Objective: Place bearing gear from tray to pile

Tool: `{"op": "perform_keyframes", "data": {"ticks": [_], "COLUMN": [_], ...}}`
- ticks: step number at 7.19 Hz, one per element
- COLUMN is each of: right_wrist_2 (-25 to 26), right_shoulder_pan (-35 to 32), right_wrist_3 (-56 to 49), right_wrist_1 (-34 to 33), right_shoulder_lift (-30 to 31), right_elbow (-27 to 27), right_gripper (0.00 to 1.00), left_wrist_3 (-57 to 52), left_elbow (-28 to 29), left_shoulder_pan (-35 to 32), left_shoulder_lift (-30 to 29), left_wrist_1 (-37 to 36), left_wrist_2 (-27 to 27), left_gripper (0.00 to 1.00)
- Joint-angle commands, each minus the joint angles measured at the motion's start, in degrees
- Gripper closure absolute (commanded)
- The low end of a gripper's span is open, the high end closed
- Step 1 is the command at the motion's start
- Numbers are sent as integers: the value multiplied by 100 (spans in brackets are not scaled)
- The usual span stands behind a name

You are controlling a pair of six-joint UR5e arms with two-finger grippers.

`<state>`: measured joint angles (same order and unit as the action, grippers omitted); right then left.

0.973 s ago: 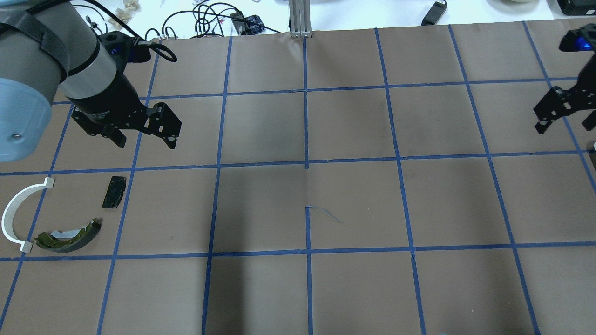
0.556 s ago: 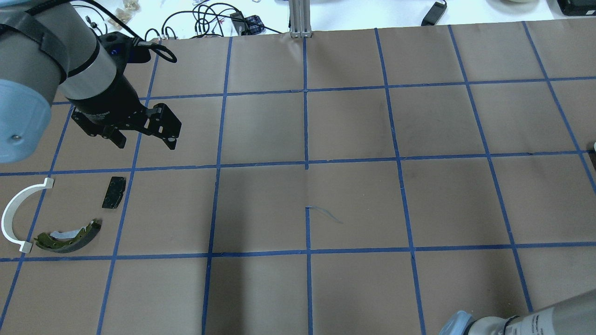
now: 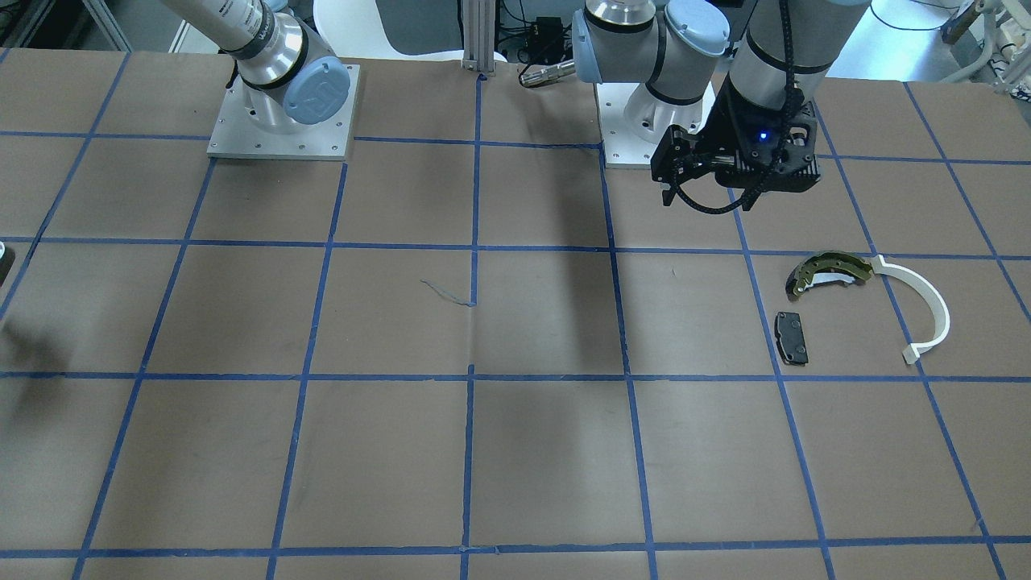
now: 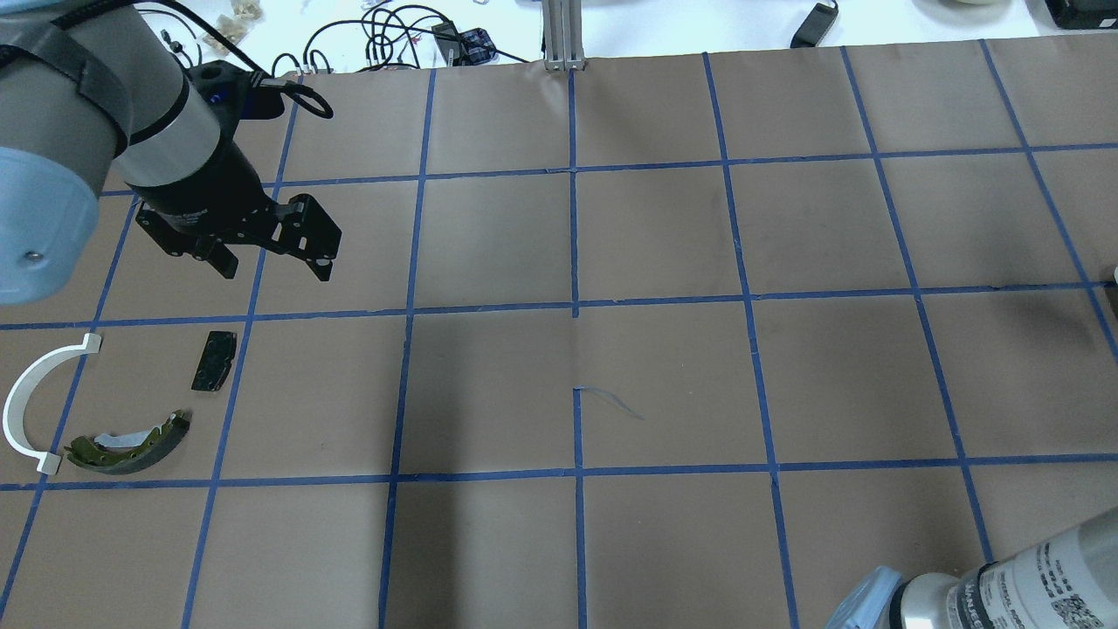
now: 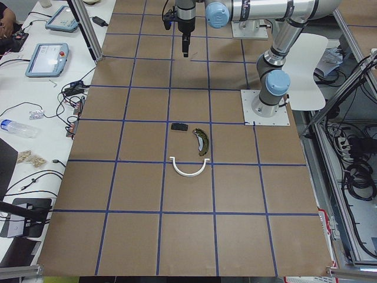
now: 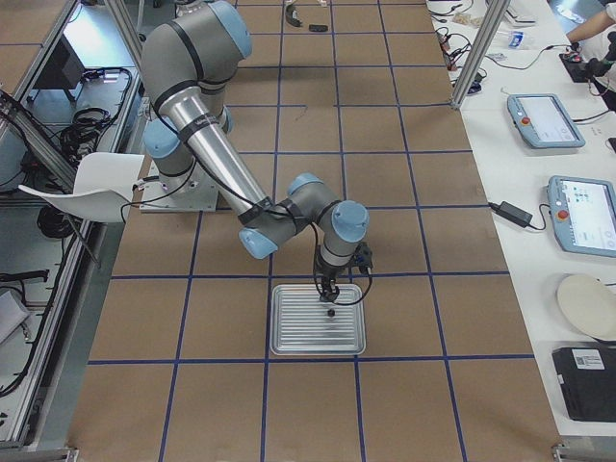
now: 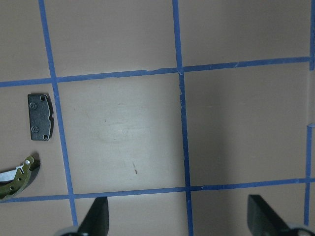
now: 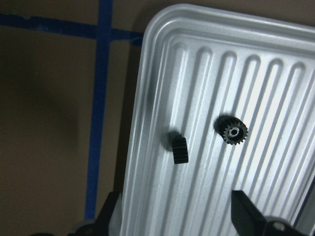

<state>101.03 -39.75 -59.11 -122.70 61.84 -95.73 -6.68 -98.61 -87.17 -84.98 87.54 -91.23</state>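
Observation:
A ribbed silver tray (image 8: 275,73) holds two small black gears: one (image 8: 233,131) lies flat with a pale hub, the other (image 8: 178,147) rests on its edge. My right gripper (image 8: 179,221) hangs open just above them, over the tray (image 6: 289,332). The pile lies far off: an olive brake shoe (image 4: 131,445), a white arc strip (image 4: 22,402) and a black pad (image 4: 214,360). My left gripper (image 4: 272,265) is open and holds nothing, one grid square beyond the pad (image 7: 40,117).
Blue tape divides the brown table into squares. Cables (image 4: 384,35) and an aluminium post (image 4: 563,35) stand at the far edge. Tablets (image 6: 544,120) lie on a side bench, and a white chair (image 6: 91,183) sits behind the robot.
My right gripper has left the overhead view at the upper right, and the right arm's link has come in at the bottom right. The left arm has not moved.

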Motion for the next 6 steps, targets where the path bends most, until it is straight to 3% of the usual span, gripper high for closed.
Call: {"op": "perform_keyframes", "data": {"ticks": [1, 2, 3, 5, 6], "right_wrist_2": [-5, -22, -31, -22, -31], "right_shoulder_pan": [108, 108, 99, 99, 99], "right_wrist_3": [-188, -188, -162, -179, -179], "right_wrist_1": [-342, -351, -325, -316, -316], "right_shoulder_lift": [-356, -374, -374, -374, -366], "right_elbow": [-15, -15, -24, -15, -15], "right_gripper": [22, 24, 36, 49, 65], "left_wrist_3": [-8, -9, -9, -9, -9], "left_elbow": [8, 9, 0, 0, 0], "left_shoulder_pan": [-2, -2, -2, 7, -2], "left_shoulder_lift": [-1, -1, -9, -9, -9], "left_wrist_1": [0, -9, 0, 9, 9], "left_wrist_2": [0, 0, -8, -17, -9], "left_gripper": [0, 0, 0, 0, 0]}}
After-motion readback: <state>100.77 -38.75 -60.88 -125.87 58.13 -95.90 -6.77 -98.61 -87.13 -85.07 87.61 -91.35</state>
